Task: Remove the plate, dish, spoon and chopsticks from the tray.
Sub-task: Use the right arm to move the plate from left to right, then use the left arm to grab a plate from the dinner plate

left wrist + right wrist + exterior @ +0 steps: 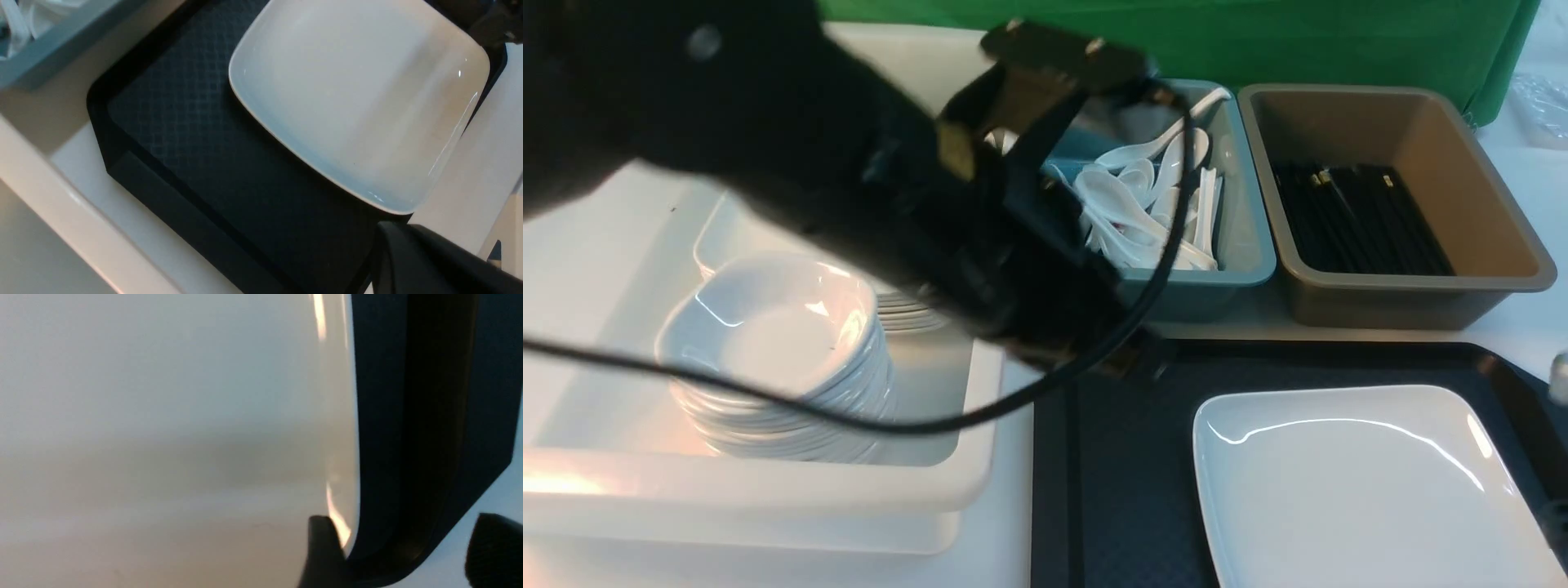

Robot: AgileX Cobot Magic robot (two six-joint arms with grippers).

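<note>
Tray (1127, 490) bare on its left; right fingers (322, 555) spread astride plate (1356, 490) rim, left fingers (429, 261) closed.

The plate (1364, 482) is gleaming glossy white, like glazed ceramic; the tray (1127, 457) is showing matt black, diamond-textured plastic.

Canteen-style clearing bench: black tray (1127, 457), tubs (1494, 269) of stacked dishes (776, 343), spoons (1143, 196), chopsticks (1356, 220).
</note>
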